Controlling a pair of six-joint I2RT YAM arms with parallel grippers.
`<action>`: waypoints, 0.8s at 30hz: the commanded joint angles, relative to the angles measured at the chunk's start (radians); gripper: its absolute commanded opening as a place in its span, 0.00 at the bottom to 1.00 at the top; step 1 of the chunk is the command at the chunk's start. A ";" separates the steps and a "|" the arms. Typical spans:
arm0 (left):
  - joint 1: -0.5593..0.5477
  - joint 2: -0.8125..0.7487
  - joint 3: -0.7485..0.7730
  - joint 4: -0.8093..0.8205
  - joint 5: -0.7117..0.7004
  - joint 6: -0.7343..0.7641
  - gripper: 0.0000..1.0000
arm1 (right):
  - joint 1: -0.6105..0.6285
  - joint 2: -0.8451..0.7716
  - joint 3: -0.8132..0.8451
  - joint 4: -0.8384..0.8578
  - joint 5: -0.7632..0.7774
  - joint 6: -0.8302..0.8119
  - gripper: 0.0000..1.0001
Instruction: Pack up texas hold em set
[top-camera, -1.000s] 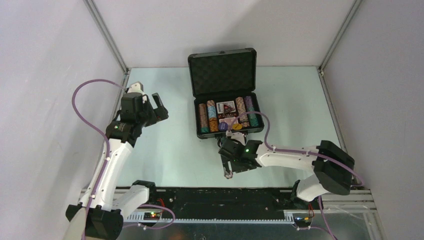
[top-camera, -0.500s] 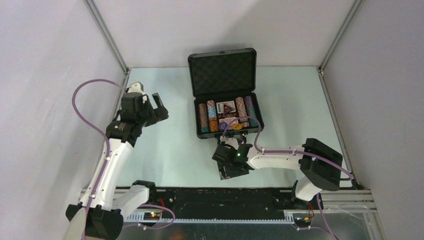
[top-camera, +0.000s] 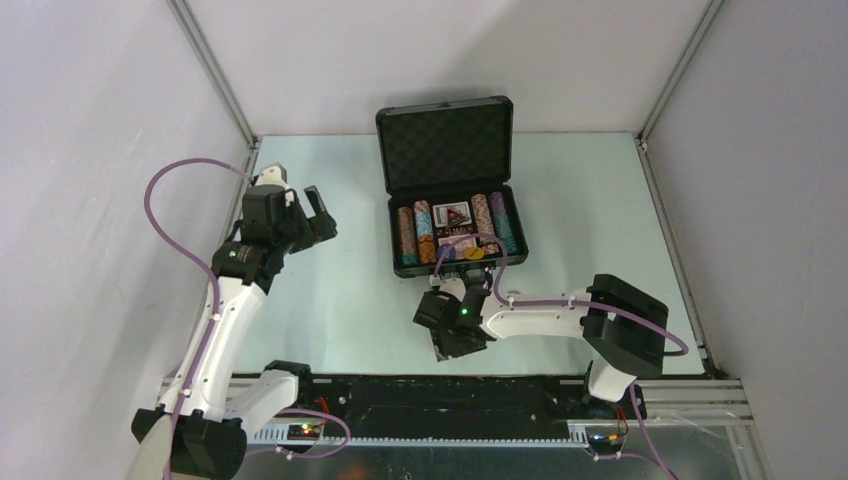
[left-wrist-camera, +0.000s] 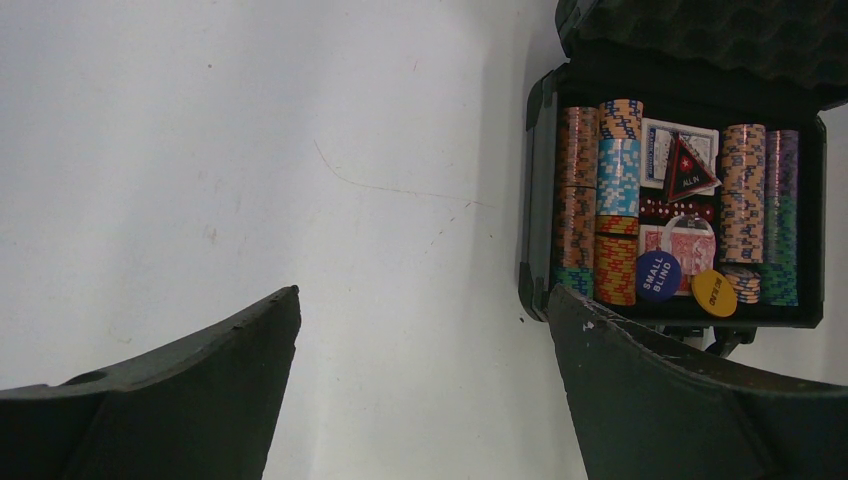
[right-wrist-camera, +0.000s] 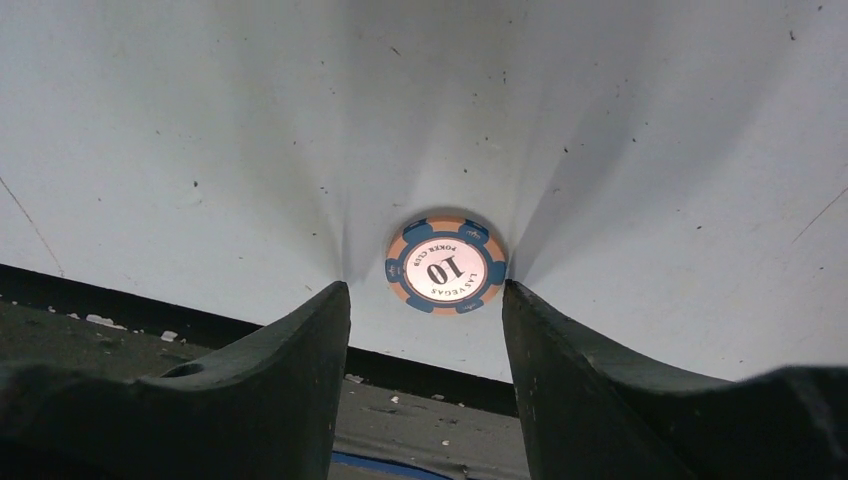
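Note:
The black case (top-camera: 398, 238) lies open at the middle back, lid (top-camera: 445, 143) raised. It holds rows of striped chips (left-wrist-camera: 619, 200), card decks (left-wrist-camera: 664, 152), a blue disc (left-wrist-camera: 657, 276) and a yellow disc (left-wrist-camera: 714, 293). One loose orange and blue chip (right-wrist-camera: 447, 266) marked 10 lies flat on the table near its front edge. My right gripper (right-wrist-camera: 422, 292) points down over it, open, one finger on each side. The right finger (right-wrist-camera: 530, 330) is almost at the chip's rim and the left one stands off. My left gripper (left-wrist-camera: 420, 300) hovers open and empty left of the case.
A black rail (right-wrist-camera: 180, 335) runs along the table's near edge just in front of the loose chip. Metal frame posts (top-camera: 215, 75) and white walls close in the table on three sides. The right arm's cable (top-camera: 520, 300) loops in front of the case.
My right gripper has moved left and toward the near edge, and its jaws have narrowed. The left arm has not moved.

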 joint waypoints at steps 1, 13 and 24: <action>0.008 -0.011 -0.001 0.022 0.018 0.013 0.98 | 0.007 0.018 0.027 -0.028 0.049 0.006 0.60; 0.008 -0.010 -0.003 0.022 0.017 0.013 0.98 | 0.006 0.059 0.040 -0.024 0.065 0.009 0.56; 0.008 -0.012 -0.003 0.024 0.018 0.015 0.98 | 0.001 0.068 0.048 -0.024 0.069 0.007 0.48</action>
